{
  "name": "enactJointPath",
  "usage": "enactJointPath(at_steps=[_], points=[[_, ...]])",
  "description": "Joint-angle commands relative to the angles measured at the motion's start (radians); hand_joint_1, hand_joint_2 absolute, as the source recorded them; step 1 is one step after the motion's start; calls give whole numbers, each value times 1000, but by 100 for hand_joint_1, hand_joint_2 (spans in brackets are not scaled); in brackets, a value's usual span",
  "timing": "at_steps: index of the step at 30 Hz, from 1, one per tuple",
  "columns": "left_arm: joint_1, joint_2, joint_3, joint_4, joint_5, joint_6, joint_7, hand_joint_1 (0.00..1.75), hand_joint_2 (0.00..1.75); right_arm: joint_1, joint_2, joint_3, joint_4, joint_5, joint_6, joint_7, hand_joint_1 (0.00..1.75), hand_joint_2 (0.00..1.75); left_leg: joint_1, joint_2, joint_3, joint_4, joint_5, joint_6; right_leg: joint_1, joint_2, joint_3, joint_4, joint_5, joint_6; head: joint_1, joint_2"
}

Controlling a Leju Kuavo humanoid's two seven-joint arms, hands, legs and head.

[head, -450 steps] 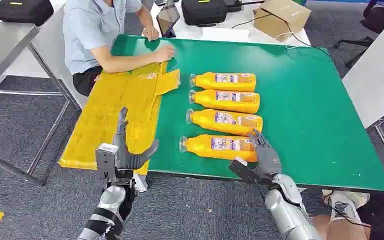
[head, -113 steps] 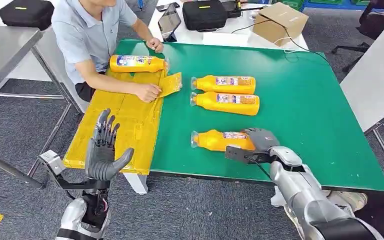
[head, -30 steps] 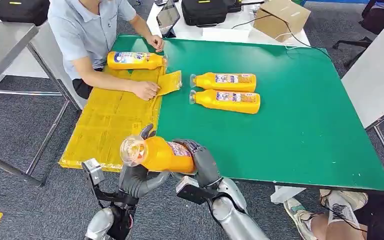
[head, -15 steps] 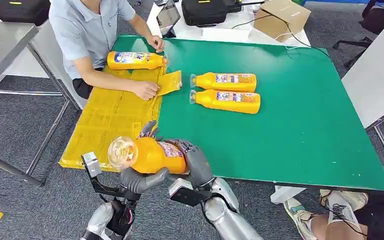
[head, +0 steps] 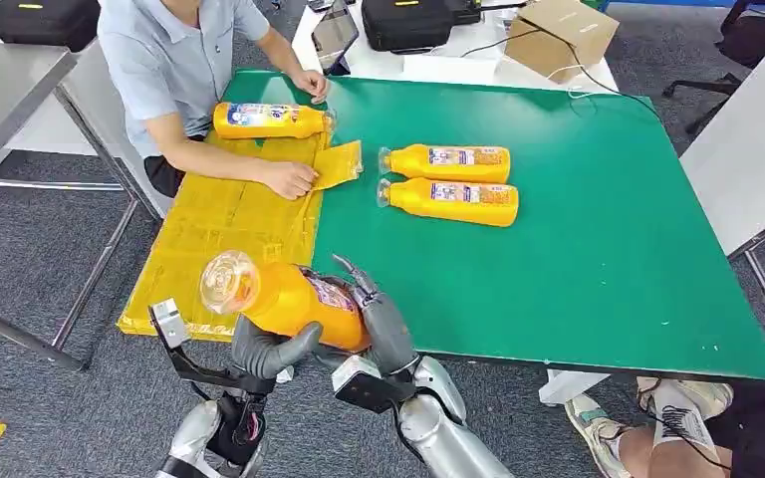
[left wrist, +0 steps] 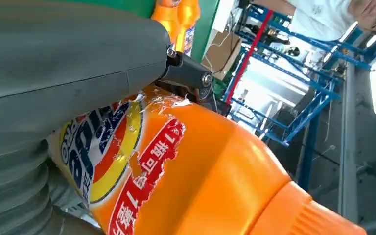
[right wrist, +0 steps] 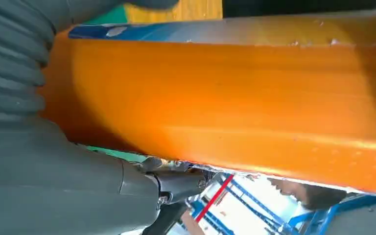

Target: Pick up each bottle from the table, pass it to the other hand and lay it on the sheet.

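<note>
An orange bottle point(head: 289, 299) hangs in the air over the table's near left corner, its clear cap toward me. My left hand point(head: 264, 351) grips it from below, thumb curled up its side; the left wrist view shows the bottle point(left wrist: 200, 166) under my thumb point(left wrist: 68, 58). My right hand point(head: 379, 324) lies against the bottle's base end with its fingers point(head: 357, 281) lifted straight off it. The right wrist view has the bottle point(right wrist: 235, 93) close along the right hand point(right wrist: 39, 166). One bottle point(head: 264, 120) lies on the yellow sheet point(head: 219, 229). Two bottles point(head: 448, 161) point(head: 453, 201) lie on the green table point(head: 578, 229).
A person sits at the far left with one hand point(head: 289, 179) pressing on the sheet's edge and the other by the lying bottle. A cardboard box point(head: 558, 35), black cases and a tablet stand on the white table behind. A grey table edge point(head: 747, 149) is at left.
The held bottle has shifted left and slightly up. My left hand has closed under it, and my right hand's fingers, wrapped over it half a second ago, have straightened off it.
</note>
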Motion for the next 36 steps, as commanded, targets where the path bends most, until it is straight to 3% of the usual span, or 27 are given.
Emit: enactJointPath(at_steps=[1, 6, 7, 12, 14, 18, 24, 26, 32, 36], points=[[-51, 7, 21, 70, 24, 24, 23, 175, 175, -36, -9, 39, 52, -4, -14, -3, 0, 0, 0, 0, 4, -1, -1, -1, 1, -1, 4, -1, -1, -2, 0, 0], [-76, 18, 43, 99, 9, 84, 41, 175, 175, -36, -15, 40, 56, 5, -45, 0, 0, 0, 0, -1, 3, -1, 0, -1, 0, -2, 3, -1, -1, -1, -1, 0], [-99, 29, 46, 126, -43, 149, 39, 175, 175, -40, -17, 45, 64, 17, -72, 7, 0, 0, 0, -1, 4, -1, -1, -1, 0, -2, 5, -1, -1, -2, 0, 0], [-111, 35, 52, 141, -45, 153, 37, 175, 175, -41, -19, 45, 67, 18, -76, 6, 0, 0, 0, 0, 3, -1, 0, -1, 1, -1, 3, -1, 0, -1, 0, 0], [-143, 58, 47, 175, -132, 234, 36, 175, 175, -45, -24, 55, 74, 40, -107, 15, 0, 0, 0, 0, 4, -1, 0, -1, 1, -2, 4, -1, -1, -2, 0, 0], [-268, 124, 79, 303, -292, 350, 33, 175, 175, -53, -39, 53, 79, 64, -152, 27, 0, 0, 0, -1, 2, -1, 0, -1, 1, -2, 3, -1, 0, -1, 0, 0], [-451, 150, 157, 459, -509, 438, 14, 175, 175, -51, -47, 28, 68, 72, -167, 29, 0, 0, 1, -2, 1, 0, 2, -1, 1, -3, 2, 1, 0, -2, 0, 0], [-531, 168, 131, 560, -667, 500, 44, 175, 175, -50, -43, 26, 68, 78, -160, 36, 0, 0, 1, -2, 3, 0, 2, -2, 1, -4, 3, 1, -1, -2, 0, 0], [-726, 168, 111, 864, -879, 495, 117, 175, 175, -47, -32, 31, 79, 90, -138, 41, 0, 0, 1, -2, 2, 0, 3, -2, 1, -3, 3, 1, 0, -1, 0, 0], [-794, 174, 42, 972, -1004, 479, 175, 175, 175, -37, -30, 35, 66, 84, -121, 40, 0, 0, 2, -2, 3, 0, 2, -2, 2, -3, 5, 2, -1, -2, 0, 0]])
